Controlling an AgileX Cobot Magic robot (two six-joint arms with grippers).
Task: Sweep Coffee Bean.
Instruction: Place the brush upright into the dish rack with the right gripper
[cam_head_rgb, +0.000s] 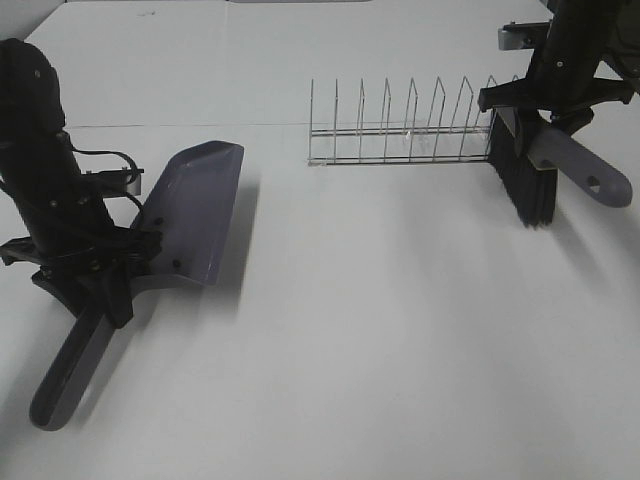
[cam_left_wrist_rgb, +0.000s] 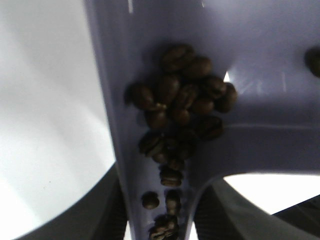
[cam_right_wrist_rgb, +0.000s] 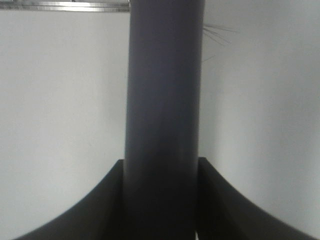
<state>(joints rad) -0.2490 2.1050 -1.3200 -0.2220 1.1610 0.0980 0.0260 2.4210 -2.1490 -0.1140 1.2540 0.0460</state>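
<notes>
My left gripper (cam_head_rgb: 105, 275) is shut on the handle of the grey dustpan (cam_head_rgb: 195, 215), which is lifted and tilted over the left of the table. In the left wrist view the coffee bean (cam_left_wrist_rgb: 180, 105) heap lies inside the dustpan (cam_left_wrist_rgb: 260, 60), piled where the pan narrows into its handle, between my left gripper's (cam_left_wrist_rgb: 162, 205) jaws. No beans show on the table. At the far right my right gripper (cam_head_rgb: 545, 115) is shut on the brush (cam_head_rgb: 580, 170), black bristles (cam_head_rgb: 525, 185) hanging down. Its grey handle (cam_right_wrist_rgb: 165, 100) fills the right wrist view, running through my right gripper (cam_right_wrist_rgb: 162, 200).
A wire dish rack (cam_head_rgb: 400, 130) stands at the back, its right end touching or just beside the brush bristles. White tabletop (cam_head_rgb: 380, 330) spreads between the two arms and to the front. The rack's rail (cam_right_wrist_rgb: 65, 6) shows at the right wrist picture's border.
</notes>
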